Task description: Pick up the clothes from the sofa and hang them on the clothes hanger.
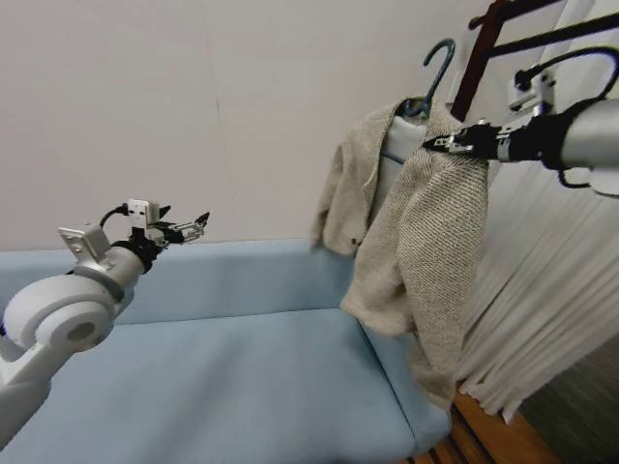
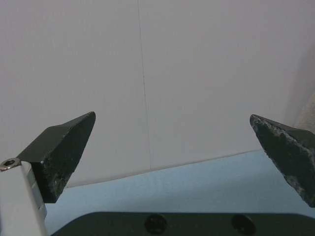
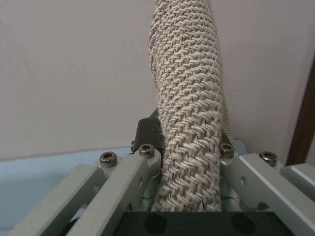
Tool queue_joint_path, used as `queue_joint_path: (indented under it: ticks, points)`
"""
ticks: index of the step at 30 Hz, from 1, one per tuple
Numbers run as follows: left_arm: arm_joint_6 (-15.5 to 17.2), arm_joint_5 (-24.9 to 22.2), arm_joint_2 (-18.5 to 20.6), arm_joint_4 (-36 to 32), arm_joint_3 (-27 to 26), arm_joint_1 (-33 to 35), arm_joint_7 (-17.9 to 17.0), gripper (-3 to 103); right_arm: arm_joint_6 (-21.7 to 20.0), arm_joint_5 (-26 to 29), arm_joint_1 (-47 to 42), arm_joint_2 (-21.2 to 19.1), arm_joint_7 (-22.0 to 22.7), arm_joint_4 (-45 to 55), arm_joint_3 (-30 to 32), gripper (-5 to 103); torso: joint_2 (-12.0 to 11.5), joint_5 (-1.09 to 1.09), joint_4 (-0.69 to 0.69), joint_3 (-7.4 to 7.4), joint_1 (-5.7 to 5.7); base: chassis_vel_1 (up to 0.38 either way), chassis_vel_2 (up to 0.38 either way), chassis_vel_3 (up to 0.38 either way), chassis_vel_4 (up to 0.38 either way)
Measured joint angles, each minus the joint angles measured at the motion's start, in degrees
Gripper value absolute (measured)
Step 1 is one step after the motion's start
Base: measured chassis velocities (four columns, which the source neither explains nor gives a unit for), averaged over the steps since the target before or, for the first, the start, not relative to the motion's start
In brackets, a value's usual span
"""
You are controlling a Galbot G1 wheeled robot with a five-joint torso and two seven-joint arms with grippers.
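Pale blue upholstery marks the biggest thing here, the sofa (image 1: 242,387), and everything else is placed from it. Beyond the sofa's right end hangs a white pleated curtain (image 1: 542,319). In front of the curtain and above that same end, an oatmeal knit cardigan (image 1: 426,251) is held off the cushions, its long axis running straight down so that its hem dangles past the sofa's right front corner. Higher up over that end stands the dark wooden clothes rack (image 1: 484,48), and just beside the rack's post is the teal hanger (image 1: 440,68), already threaded through the cardigan's shoulders. Its hook appears free of any bar, though I cannot be sure. The right gripper (image 1: 435,145) is above the sofa's right end with its jaws pinched on a bunched fold of knit at the cardigan's shoulder (the right wrist view shows the roll of fabric wedged between them). The rack's bars lie up and to the right of that grip, so the right arm is by far the nearer one. The left gripper (image 1: 193,227) hovers over the sofa's backrest toward the left end, jaws spread wide and holding nothing.
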Motion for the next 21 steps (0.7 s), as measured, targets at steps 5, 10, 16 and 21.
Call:
queue_joint_path:
  ticks: [5,10,16,21]
  points:
    - [0.18,1.58,-1.79,-0.12,1.32,0.25,0.34,100,-0.43,-4.09,0.50,1.82,3.35,-3.77,-1.72,10,0.00,0.03,-0.03,0.00,0.00,0.000,0.000,0.000,0.000]
    - [0.19,3.76,-3.08,0.27,3.21,0.11,0.80,100,0.85,-19.25,0.14,3.26,4.80,-4.50,-5.27,10,0.00,0.01,-0.02,0.00,0.00,0.000,0.000,0.000,0.000]
    - [0.19,5.50,-3.35,0.85,5.47,-0.78,1.60,100,3.20,-27.02,3.50,5.55,10.05,-6.01,-10.43,10,-0.01,0.02,0.00,0.00,0.00,0.000,0.000,0.000,0.000]
    - [0.10,6.31,-3.49,1.55,6.90,-1.79,1.98,100,2.15,-26.78,9.79,3.11,7.60,-7.52,-16.01,10,0.00,0.02,-0.04,0.00,0.00,0.000,0.000,0.000,0.000]
